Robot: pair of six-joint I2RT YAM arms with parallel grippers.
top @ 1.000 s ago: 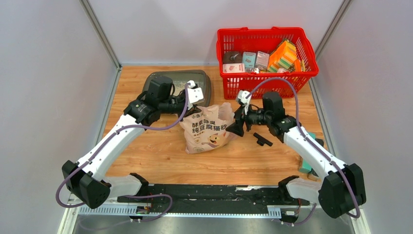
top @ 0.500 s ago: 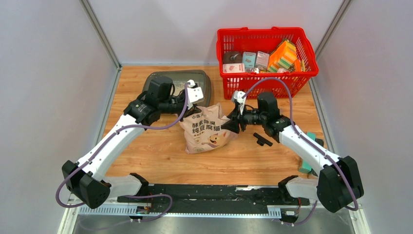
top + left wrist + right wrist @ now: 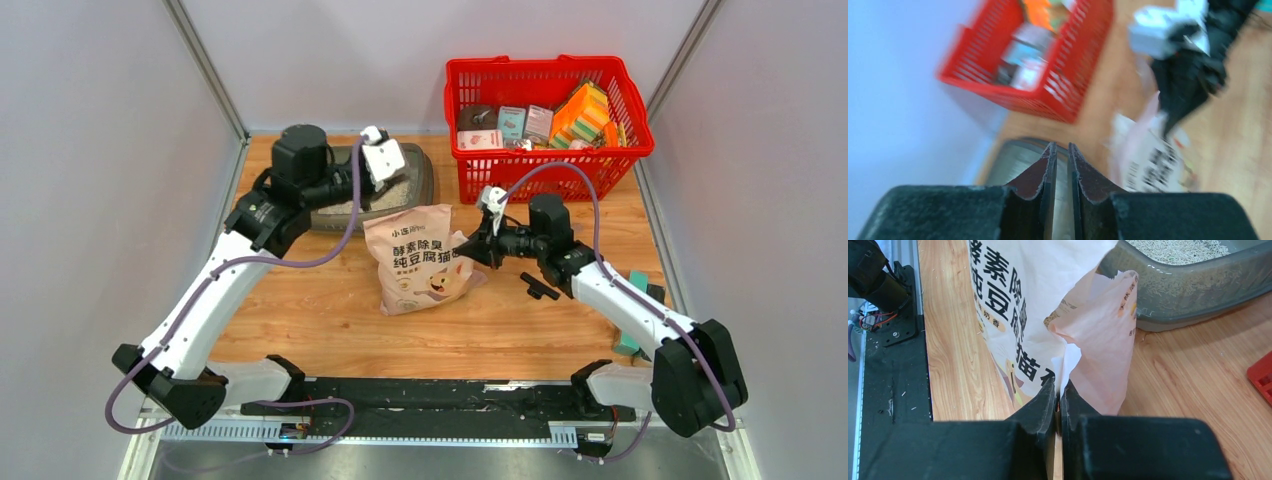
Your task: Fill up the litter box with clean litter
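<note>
The pinkish-cream bag of clean litter [image 3: 420, 255] stands upright mid-table, its printed face toward the camera. My right gripper [image 3: 466, 250] is shut on the bag's right edge. In the right wrist view that gripper [image 3: 1059, 385] pinches a fold of the bag [image 3: 1023, 300]. The dark grey litter box [image 3: 412, 185] lies behind the bag, partly under my left arm. Pale granules [image 3: 1178, 250] lie inside the litter box [image 3: 1198, 280]. My left gripper [image 3: 402, 172] hovers over the box. In the left wrist view this gripper [image 3: 1062, 147] is slightly open and empty, with the box [image 3: 1018, 160] below and the bag [image 3: 1148, 160] to the right.
A red mesh basket [image 3: 545, 62] full of packets stands at the back right, close to the litter box. A small black object [image 3: 540, 290] lies on the wood under my right arm. A teal item [image 3: 630, 343] sits at the right edge. Grey walls enclose three sides.
My left gripper let go of the bag's top and lifted back over the litter box. My right gripper moved in and shut on the bag's right edge. The bag now stands taller.
</note>
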